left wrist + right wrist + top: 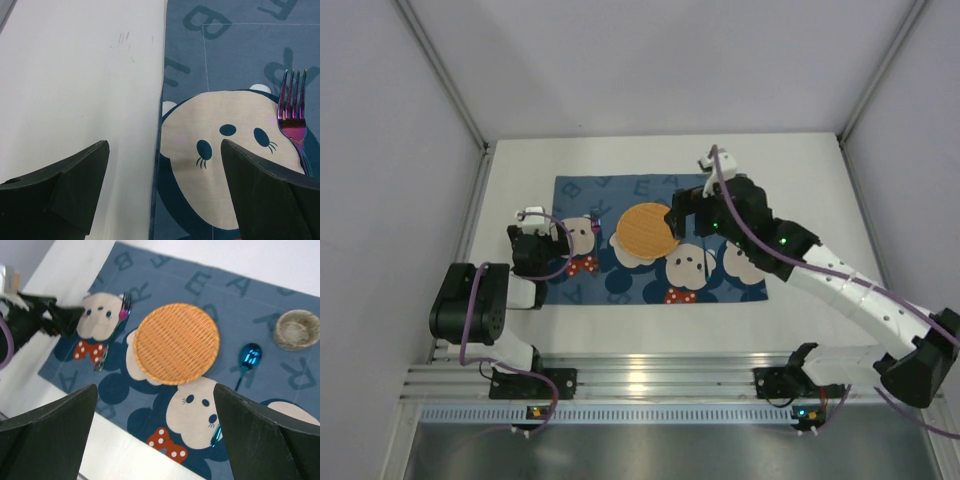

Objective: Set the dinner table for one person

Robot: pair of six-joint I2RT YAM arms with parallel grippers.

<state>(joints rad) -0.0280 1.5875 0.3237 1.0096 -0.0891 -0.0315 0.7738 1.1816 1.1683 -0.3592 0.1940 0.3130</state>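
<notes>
Both hands wide open, empty. Left hand hangs over the placemat's left edge beside the fork; right hand is above the plate. Setting looks near done. Retract straight up so the mat doesn't snag. Worktop lies under everything: plain matte white, flat, faint scuffs.
</notes>
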